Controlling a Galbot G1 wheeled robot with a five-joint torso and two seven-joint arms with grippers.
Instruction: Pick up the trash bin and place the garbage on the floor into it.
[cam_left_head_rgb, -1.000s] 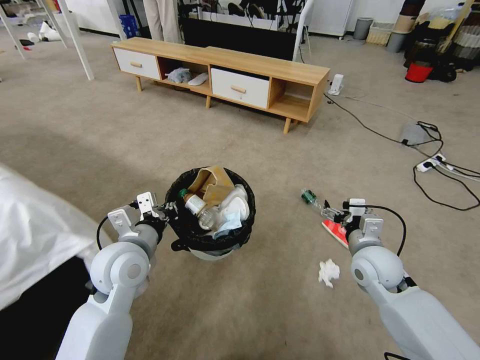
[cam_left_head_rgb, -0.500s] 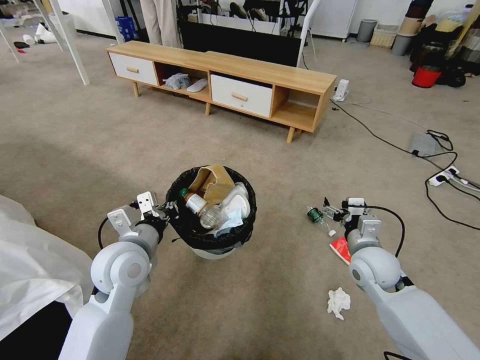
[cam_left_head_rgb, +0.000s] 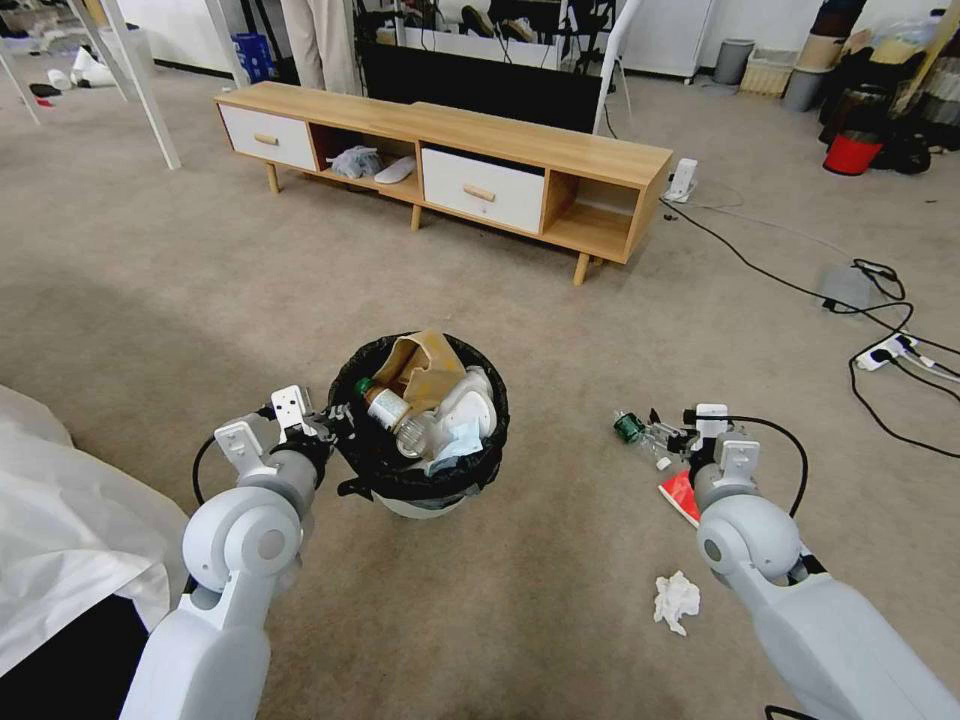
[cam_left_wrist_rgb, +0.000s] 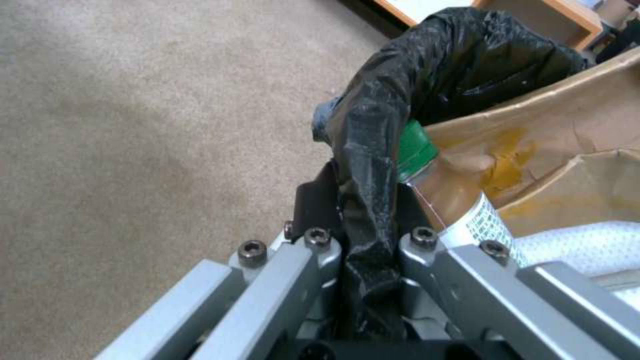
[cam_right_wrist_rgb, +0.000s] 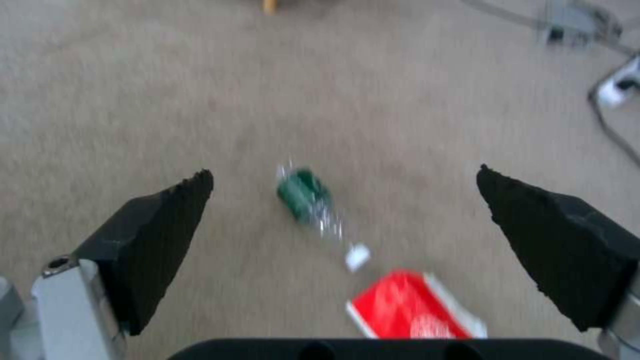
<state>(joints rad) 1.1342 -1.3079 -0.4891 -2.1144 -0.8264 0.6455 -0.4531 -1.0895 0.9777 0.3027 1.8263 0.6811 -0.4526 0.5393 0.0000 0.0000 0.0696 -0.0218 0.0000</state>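
The trash bin (cam_left_head_rgb: 420, 500), white with a black bag (cam_left_wrist_rgb: 373, 150) over its rim, hangs in front of me, holding a brown paper bag (cam_left_head_rgb: 425, 370), a bottle and white tissue. My left gripper (cam_left_head_rgb: 335, 420) is shut on the bin's bagged rim at its left side. On the carpet to the right lie a green-labelled clear bottle (cam_left_head_rgb: 640, 432) (cam_right_wrist_rgb: 310, 200), a flat red packet (cam_left_head_rgb: 680, 497) (cam_right_wrist_rgb: 410, 312) and a white tissue (cam_left_head_rgb: 677, 600). My right gripper (cam_left_head_rgb: 668, 437) (cam_right_wrist_rgb: 343, 245) hovers open above the bottle and packet.
A long wooden TV bench (cam_left_head_rgb: 450, 160) stands across the carpet ahead. Cables and power strips (cam_left_head_rgb: 885, 350) trail on the right. A red bucket (cam_left_head_rgb: 852, 155) sits at the back right. White sheeting (cam_left_head_rgb: 70, 510) lies at my left.
The view has shifted, so the camera moved. The right gripper now sits nearer the green-labelled bottle and red packet. The left gripper still holds the bin.
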